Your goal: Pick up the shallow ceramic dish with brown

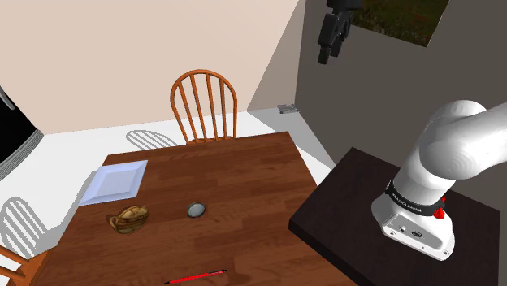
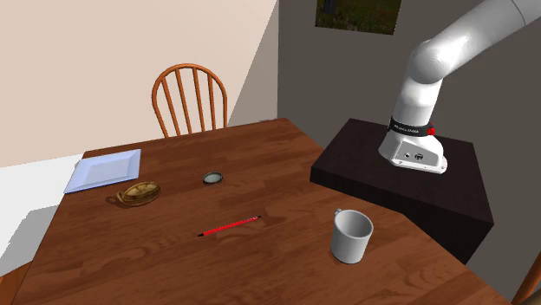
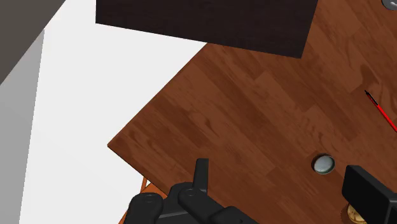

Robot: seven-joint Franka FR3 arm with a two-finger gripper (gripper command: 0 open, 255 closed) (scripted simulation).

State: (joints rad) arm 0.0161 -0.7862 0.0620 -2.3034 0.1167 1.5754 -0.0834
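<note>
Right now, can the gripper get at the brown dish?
Likely yes: the gripper hangs open high above, and the brown dish sits beside the white plate with nothing over it.

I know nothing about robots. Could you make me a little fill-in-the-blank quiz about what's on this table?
1. The red pencil lies between the shallow brown dish and the white ____.
2. Right beside the shallow brown dish lies a pale square ____.
3. The gripper, raised above the wooden table, is open and holds ____.

Missing words: mug; plate; nothing.
</note>
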